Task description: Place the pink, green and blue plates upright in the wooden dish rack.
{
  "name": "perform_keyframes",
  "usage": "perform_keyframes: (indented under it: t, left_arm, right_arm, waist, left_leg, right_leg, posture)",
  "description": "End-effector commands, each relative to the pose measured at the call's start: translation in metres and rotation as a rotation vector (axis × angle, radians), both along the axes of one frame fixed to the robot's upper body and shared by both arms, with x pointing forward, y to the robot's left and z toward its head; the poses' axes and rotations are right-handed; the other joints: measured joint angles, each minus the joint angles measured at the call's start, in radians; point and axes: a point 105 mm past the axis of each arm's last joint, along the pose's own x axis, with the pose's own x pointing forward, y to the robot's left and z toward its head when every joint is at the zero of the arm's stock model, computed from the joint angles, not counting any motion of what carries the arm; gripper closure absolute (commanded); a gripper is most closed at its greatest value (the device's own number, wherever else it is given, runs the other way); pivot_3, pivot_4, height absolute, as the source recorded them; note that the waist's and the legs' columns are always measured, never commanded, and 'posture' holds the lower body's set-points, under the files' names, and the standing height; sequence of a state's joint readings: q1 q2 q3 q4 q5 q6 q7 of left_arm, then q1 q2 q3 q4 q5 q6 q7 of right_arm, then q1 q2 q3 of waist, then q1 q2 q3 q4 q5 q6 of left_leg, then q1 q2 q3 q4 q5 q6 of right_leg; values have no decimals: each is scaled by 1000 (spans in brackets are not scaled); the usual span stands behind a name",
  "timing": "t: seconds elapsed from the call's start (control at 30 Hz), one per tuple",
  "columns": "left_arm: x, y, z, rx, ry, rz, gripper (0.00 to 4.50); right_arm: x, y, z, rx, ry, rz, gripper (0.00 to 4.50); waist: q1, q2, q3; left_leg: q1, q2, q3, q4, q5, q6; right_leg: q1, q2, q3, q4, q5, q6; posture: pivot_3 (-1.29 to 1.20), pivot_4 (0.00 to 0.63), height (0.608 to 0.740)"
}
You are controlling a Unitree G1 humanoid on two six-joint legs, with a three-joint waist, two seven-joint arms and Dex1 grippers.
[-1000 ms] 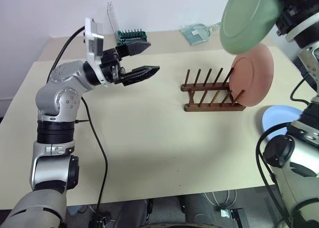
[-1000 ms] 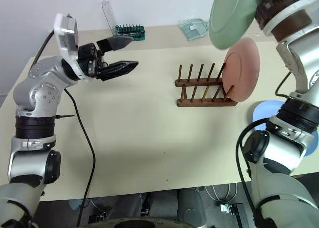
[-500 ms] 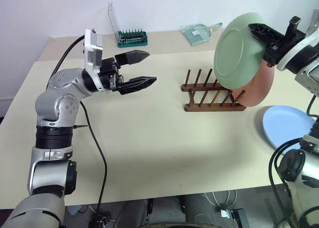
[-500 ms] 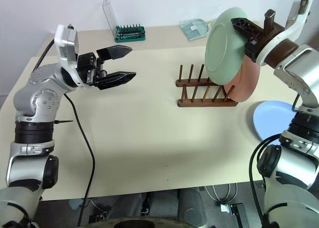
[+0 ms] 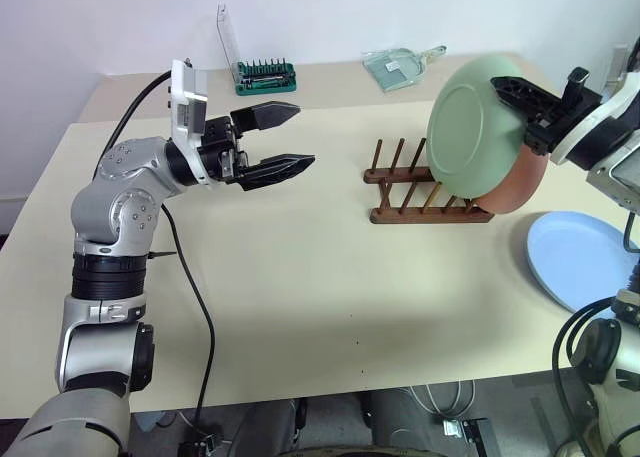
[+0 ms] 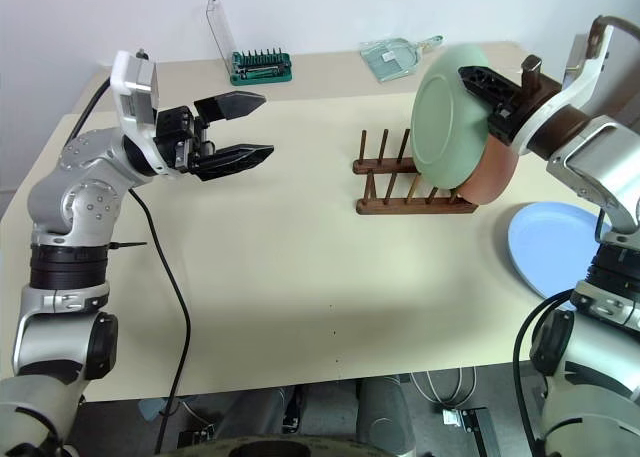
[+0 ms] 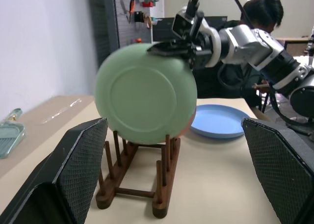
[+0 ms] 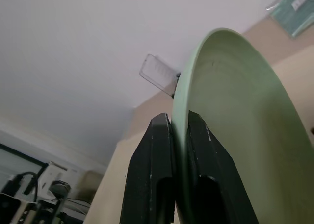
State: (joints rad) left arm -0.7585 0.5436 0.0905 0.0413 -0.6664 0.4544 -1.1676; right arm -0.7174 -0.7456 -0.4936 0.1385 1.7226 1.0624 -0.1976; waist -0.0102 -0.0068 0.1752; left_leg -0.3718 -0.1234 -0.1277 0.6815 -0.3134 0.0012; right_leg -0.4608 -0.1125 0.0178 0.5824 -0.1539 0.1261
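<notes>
The wooden dish rack (image 5: 428, 190) holds the pink plate (image 5: 525, 182) upright at its right end; the blue plate (image 5: 580, 257) lies flat on the table (image 5: 300, 307) nearby. The right claw (image 6: 478, 80), clamped on the green plate's (image 5: 470, 127) rim, holds it upright over the rack, against the pink plate. The left claw (image 5: 283, 135) hovers wide open and empty, well left of the rack.
</notes>
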Motion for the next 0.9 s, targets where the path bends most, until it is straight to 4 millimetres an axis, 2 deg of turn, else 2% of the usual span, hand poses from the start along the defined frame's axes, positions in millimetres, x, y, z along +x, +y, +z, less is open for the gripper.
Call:
perform_keyframes:
  t: [0.03,0.13,0.23,0.37,0.5,0.53,0.57,0.7,0.9]
  left_arm:
    - [-4,-2,12,-5,-42,-7,16]
    - [-4,-2,12,-3,-40,-3,16]
    - [-3,-2,12,-3,-36,0,16]
    - [-3,-1,13,-5,-34,4,0]
    - [-3,-1,13,-8,-31,6,0]
    - [-3,-1,13,-9,-30,5,0]
    - [-3,-1,13,-10,-25,1,0]
    - [-4,-3,13,-11,-18,-9,0]
    - [-5,-4,12,-12,-15,-19,0]
  right_arm:
    - [-3,-6,9,-2,-50,-14,4500]
    - [-3,-3,1,-87,-80,-15,4500]
    - [-1,-2,-4,-80,-73,-5,4500]
    - [-1,-1,0,-104,-89,0,3083]
    - [-2,0,5,-106,-102,0,1207]
    - [-3,2,6,-112,-110,6,570]
    - [-3,3,8,-116,-119,6,122]
    - [-12,11,29,-146,-236,30,52]
    - [-52,19,81,-107,-580,126,52]
  waist:
    - [0,0,0]
    - [0,0,0]
    - [0,0,0]
    - [0,0,0]
    - [0,0,0]
    - [0,0,0]
    - [0,0,0]
    - [0,0,0]
    - [0,0,0]
  left_leg:
    - [0,0,0,0,0,0]
    - [0,0,0,0,0,0]
    - [0,0,0,1,0,0]
    - [0,0,1,1,0,0]
    - [0,0,0,1,0,0]
    - [0,0,0,1,0,0]
    - [0,0,0,1,0,0]
    - [0,0,0,0,0,0]
    - [0,0,0,0,0,0]
  right_leg:
    - [0,0,0,0,0,0]
    - [0,0,0,0,0,0]
    - [0,0,0,0,0,0]
    - [0,0,0,0,0,0]
    - [0,0,0,0,0,0]
    - [0,0,0,0,0,0]
    - [0,0,0,0,0,0]
    - [0,0,0,0,0,0]
    - [0,0,0,0,0,0]
  posture:
    - [0,150,740]
    - [0,150,740]
    - [0,150,740]
    - [0,150,740]
    - [0,150,740]
    - [0,150,740]
    - [0,150,740]
    - [0,150,740]
    - [0,150,740]
